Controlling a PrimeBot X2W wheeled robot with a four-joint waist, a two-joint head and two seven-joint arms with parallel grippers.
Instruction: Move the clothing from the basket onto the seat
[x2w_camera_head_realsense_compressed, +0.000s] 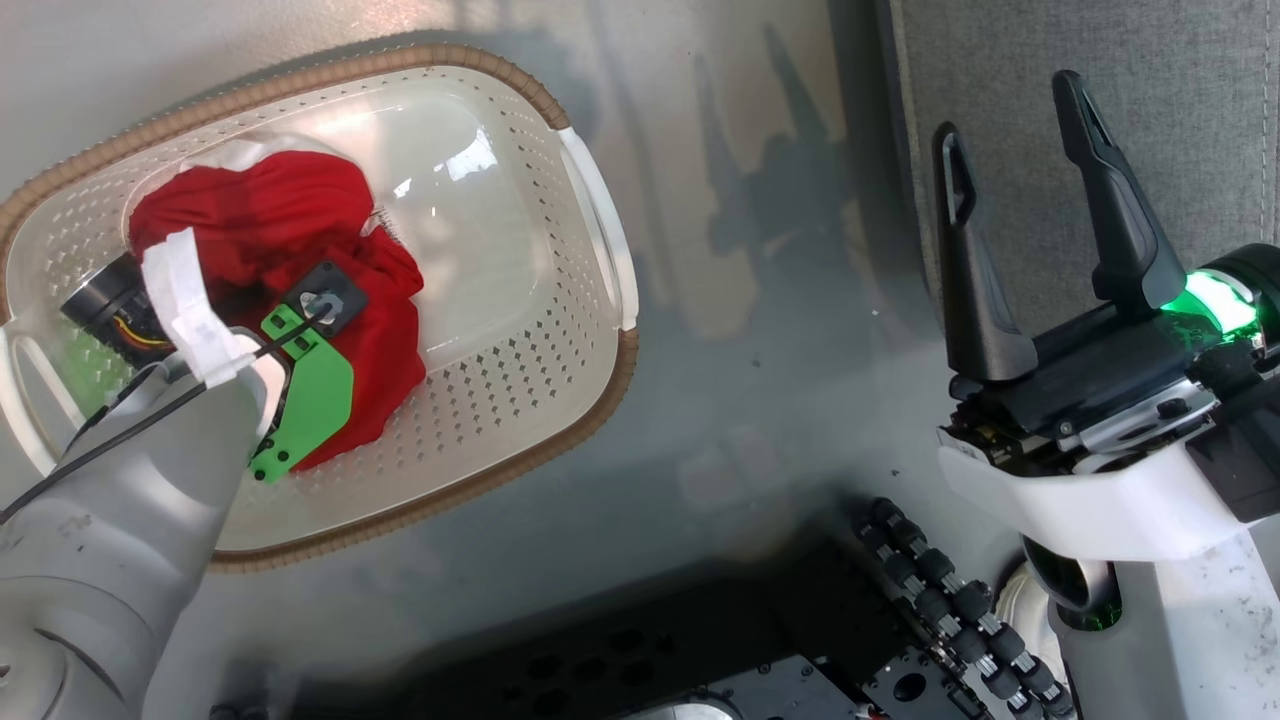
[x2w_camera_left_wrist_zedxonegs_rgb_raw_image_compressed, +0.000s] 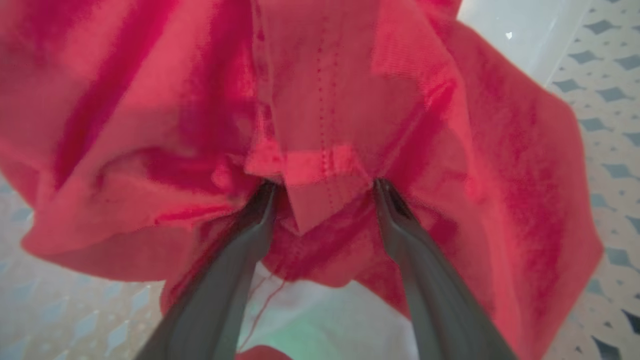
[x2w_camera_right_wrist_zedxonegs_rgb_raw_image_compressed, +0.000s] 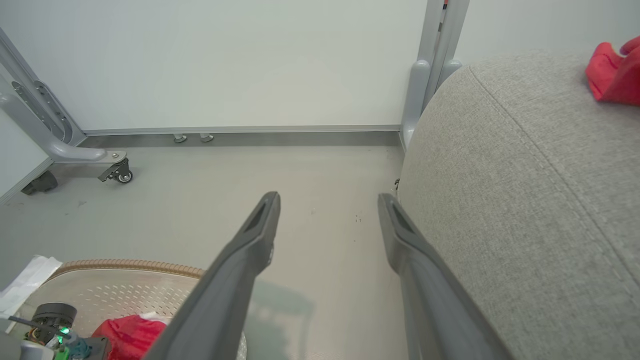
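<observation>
Clothing (x2w_camera_head_realsense_compressed: 300, 230) — one red garment bunched in the left half of the basket (x2w_camera_head_realsense_compressed: 560, 330), right half bare; a second red piece (x2w_camera_right_wrist_zedxonegs_rgb_raw_image_compressed: 615, 75) already lying on the seat (x2w_camera_right_wrist_zedxonegs_rgb_raw_image_compressed: 525, 200), far right in the right wrist view. Left gripper (x2w_camera_left_wrist_zedxonegs_rgb_raw_image_compressed: 325, 187) down inside the basket, fingers spread apart with tips pressed into the cloth, straddling a stitched hem fold — not yet pinched shut. Fold directly ahead of the jaws and between them, its stitch line running along the fingers' own direction; heap itself crumpled, without a clear long axis. Left arm plainly the nearer one to the garment. Right gripper (x2w_camera_head_realsense_compressed: 1010, 108) wide open and holding nothing, hovering beside the seat's near-left edge, well apart from the basket. Seat to the right of the basket, bare floor (x2w_camera_head_realsense_compressed: 760, 300) between. Likely needs only a closing squeeze, then a lift and carry rightward. No lettering, brand or label readable on the visible cloth.
</observation>
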